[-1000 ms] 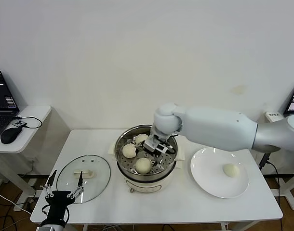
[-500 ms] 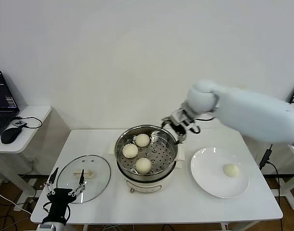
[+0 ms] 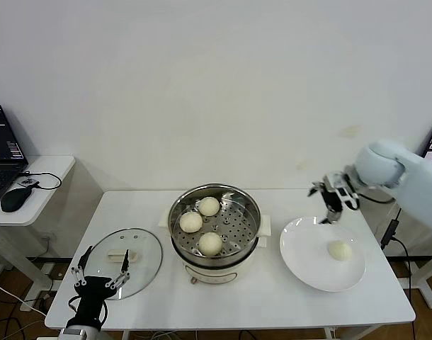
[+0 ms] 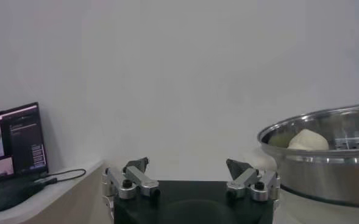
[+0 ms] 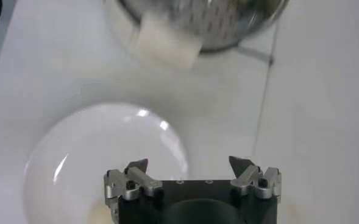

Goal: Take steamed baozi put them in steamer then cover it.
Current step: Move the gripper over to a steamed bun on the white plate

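The steamer (image 3: 214, 228) stands in the middle of the table (image 3: 273, 297), with bare table in front of it. Three baozi (image 3: 210, 243) lie on its perforated steel tray; a fourth (image 3: 339, 250) lies on the white plate (image 3: 308, 265). The right gripper (image 3: 328, 198) hangs above the plate's far rim, fingers wide apart and holding nothing. The left gripper (image 3: 101, 273), also wide open and empty, waits at the near edge by the glass cover (image 3: 124, 261).

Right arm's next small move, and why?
Probably lower the right gripper onto the last baozi on the plate. It hangs open and empty above the plate's far edge, three baozi already sit in the steamer, and the cover lies beside it, by the left gripper.
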`<state>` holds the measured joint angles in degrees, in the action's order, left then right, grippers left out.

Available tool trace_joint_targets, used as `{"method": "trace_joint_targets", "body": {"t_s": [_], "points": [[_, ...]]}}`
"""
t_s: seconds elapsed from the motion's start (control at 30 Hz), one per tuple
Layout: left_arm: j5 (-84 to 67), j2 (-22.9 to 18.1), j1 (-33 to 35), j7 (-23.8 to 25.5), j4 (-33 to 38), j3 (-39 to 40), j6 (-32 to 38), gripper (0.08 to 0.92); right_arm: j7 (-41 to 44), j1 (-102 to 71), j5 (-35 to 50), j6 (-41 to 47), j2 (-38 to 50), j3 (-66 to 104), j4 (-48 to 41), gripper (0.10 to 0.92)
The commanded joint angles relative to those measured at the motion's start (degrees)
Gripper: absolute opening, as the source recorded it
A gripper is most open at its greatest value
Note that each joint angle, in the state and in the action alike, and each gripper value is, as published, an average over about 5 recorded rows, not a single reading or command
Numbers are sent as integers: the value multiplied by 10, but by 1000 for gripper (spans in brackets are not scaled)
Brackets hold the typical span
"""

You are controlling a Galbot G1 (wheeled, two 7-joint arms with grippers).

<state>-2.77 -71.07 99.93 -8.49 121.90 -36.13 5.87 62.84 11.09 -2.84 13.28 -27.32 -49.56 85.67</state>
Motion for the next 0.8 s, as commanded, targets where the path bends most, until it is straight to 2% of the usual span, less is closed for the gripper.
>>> {"method": "trace_joint_targets", "body": {"t_s": [0.03, 0.3, 0.8], "points": [[1, 0, 0, 0, 0, 2, -1, 823, -3, -217, -93, 11, 55, 164, -28, 823], [3, -1, 6, 0, 1, 0, -1, 823, -15, -269, -137, 6, 23, 200, -63, 823], [3, -2, 9, 0, 2, -5, -2, 823, -34, -283, -155, -1, -64, 220, -148, 823]]}}
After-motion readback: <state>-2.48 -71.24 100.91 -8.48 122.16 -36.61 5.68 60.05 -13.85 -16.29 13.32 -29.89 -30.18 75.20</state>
